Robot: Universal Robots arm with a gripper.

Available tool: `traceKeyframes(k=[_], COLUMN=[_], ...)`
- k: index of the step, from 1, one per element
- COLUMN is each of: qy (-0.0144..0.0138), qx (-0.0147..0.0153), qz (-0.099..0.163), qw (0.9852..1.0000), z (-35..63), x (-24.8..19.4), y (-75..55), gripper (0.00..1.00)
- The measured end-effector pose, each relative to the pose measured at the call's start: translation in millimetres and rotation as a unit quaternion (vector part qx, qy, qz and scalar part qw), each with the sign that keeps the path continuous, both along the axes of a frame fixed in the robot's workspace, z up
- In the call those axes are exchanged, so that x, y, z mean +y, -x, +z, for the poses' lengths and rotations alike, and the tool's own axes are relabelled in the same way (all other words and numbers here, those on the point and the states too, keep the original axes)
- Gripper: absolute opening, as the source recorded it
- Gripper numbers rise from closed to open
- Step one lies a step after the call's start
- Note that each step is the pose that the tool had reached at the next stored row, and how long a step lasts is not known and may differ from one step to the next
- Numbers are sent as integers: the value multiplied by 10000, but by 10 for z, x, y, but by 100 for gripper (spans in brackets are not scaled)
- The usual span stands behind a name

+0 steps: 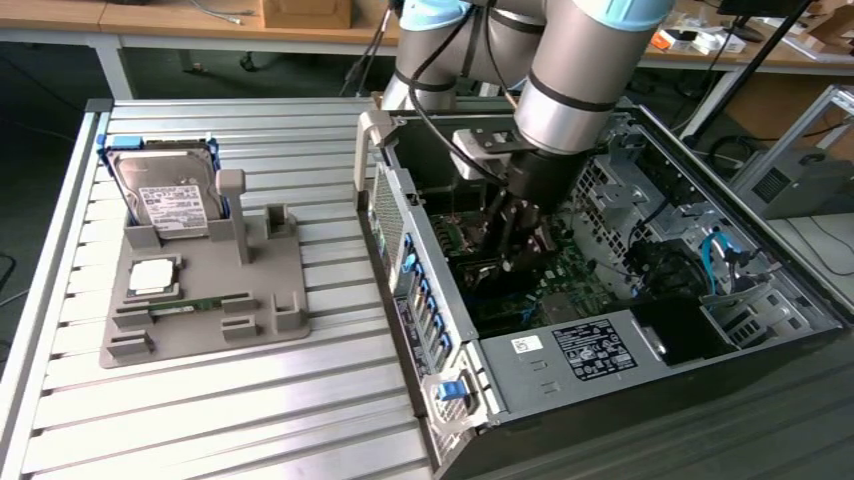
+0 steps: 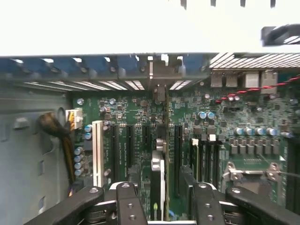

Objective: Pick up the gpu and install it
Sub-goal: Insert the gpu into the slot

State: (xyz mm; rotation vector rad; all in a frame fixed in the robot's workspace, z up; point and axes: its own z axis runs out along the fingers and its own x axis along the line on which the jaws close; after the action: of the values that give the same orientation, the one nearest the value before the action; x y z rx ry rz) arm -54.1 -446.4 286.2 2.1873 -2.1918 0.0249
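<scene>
One gpu point(image 2: 160, 164) stands edge-on in a motherboard point(image 2: 140, 117) slot inside the computer case point(image 1: 441, 340); the pincer point(image 2: 161, 199) straddles it, jaws apart. Risk: if incompletely seated, the card may tilt or lift.

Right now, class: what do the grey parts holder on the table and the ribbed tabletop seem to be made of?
Grey parts holder: probably plastic, perhaps 3D-printed; matte, uniform grey, blocky moulded slots.
Ribbed tabletop: looks like aluminium; silvery sheen, parallel extruded grooves.
</scene>
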Motion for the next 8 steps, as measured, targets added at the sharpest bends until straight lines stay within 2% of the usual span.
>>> traceKeyframes(k=[3,5,6,7,8], qy=[0,1,3,10,24], qx=[-5,-9,-9,-10,-10], qz=[0,1,2,5,9], qw=[10000,10000,10000,10000,10000], z=[144,220,229,228,228], x=[12,17,17,18,17], y=[1,1,1,1,1], gripper=[45,32,26,26,20])
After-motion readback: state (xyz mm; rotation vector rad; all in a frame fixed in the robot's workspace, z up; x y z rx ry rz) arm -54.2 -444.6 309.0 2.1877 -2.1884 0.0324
